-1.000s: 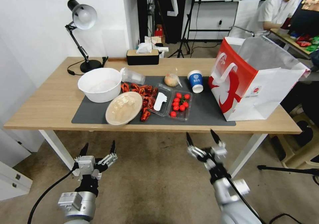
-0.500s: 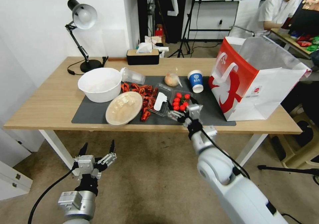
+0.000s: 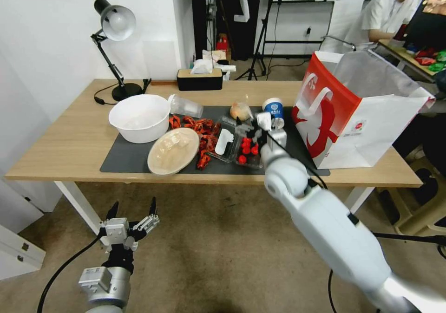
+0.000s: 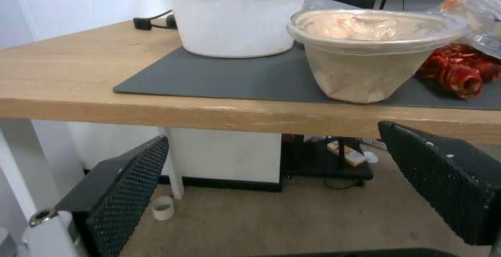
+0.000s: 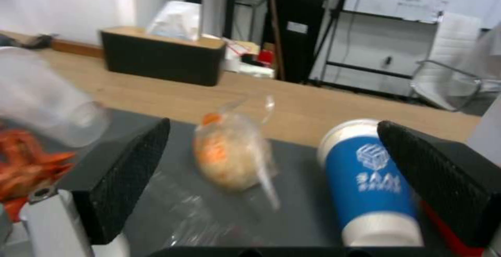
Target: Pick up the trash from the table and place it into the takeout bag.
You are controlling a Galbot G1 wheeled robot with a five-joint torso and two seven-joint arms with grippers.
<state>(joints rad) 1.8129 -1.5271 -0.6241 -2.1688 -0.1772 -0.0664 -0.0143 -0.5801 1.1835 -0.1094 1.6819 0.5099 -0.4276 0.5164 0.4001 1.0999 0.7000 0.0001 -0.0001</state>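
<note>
- Head view first: the right gripper (image 3: 253,120) has swept up from below the table's (image 3: 69,150) near edge and is out over the mat (image 3: 134,159), past the tomato tray (image 3: 248,149), closing on the far edge of the mat.
- Right wrist view shows its fingers (image 5: 125,174) spread wide apart, nothing between them, with the small bag (image 5: 232,157) and the blue cup (image 5: 368,182) framed in the gap.
- My read: the reach is on, the grasp is not. No trash is lifted yet, and nothing is in the takeout bag (image 3: 367,118), which stands open at the table's right end.
- Blue cup (image 3: 273,112): lying on the mat's far right part, just beside the takeout bag, long axis front to back, wide end away from me as the right wrist view has it.
- Small bag (image 3: 240,111): sits left of the cup, near but apart, a rounded lump with its knotted neck pointing up.
- Clear cup (image 3: 185,106): lies on its side at the mat's far edge, long axis along that edge, beside the white bowl (image 3: 139,117).
- Left gripper (image 3: 132,211) hangs low in front of the table's left leg, fingers apart and empty, below the lidded bowl (image 4: 373,53).
</note>
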